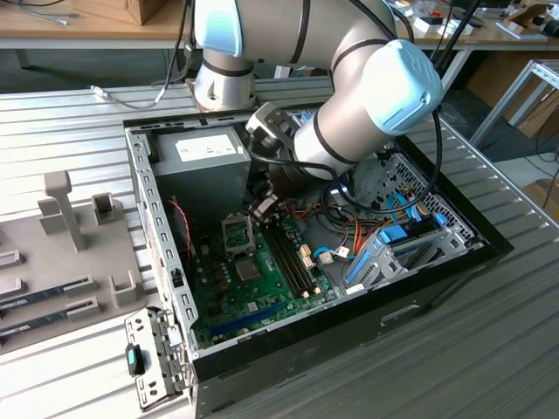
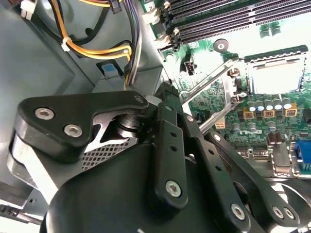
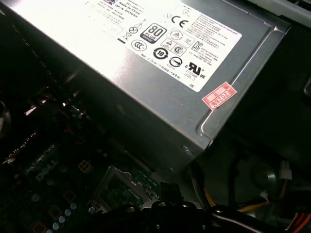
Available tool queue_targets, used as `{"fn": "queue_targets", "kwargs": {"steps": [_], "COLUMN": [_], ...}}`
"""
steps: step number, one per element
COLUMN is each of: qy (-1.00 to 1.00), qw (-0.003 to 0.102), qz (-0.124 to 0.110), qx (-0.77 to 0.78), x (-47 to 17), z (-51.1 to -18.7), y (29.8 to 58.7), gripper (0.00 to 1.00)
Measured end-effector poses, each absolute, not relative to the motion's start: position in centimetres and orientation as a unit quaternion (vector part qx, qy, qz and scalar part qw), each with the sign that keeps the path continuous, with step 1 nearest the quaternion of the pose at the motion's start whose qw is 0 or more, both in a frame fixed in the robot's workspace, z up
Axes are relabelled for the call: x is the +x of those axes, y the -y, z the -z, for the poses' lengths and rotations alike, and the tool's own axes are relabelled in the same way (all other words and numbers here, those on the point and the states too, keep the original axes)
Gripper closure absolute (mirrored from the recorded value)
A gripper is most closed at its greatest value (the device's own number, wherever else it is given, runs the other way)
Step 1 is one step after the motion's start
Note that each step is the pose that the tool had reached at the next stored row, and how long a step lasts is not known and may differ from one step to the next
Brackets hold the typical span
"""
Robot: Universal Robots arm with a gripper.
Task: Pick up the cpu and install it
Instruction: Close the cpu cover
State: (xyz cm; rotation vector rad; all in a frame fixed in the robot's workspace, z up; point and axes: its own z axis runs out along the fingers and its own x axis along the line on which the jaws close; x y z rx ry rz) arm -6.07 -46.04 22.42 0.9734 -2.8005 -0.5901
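I had the gripper (image 1: 265,208) low inside the computer case (image 1: 454,262) beside the open CPU socket (image 2: 277,77), its jaws shut, though I couldn't tell where the cpu was.

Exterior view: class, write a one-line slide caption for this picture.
Robot arm reaching into an open computer case, its gripper low over the green motherboard beside the grey power supply.
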Motion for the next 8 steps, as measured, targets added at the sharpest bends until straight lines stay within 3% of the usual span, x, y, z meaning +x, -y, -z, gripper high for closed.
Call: {"fn": "queue_targets", "kwargs": {"steps": [8], "qy": [0.922], "qw": [0.055], "qz": [0.208], "qx": [0.323], "x": [-6.1], "z": [-22.9], "y": [47.2], "gripper": [0.89]}}
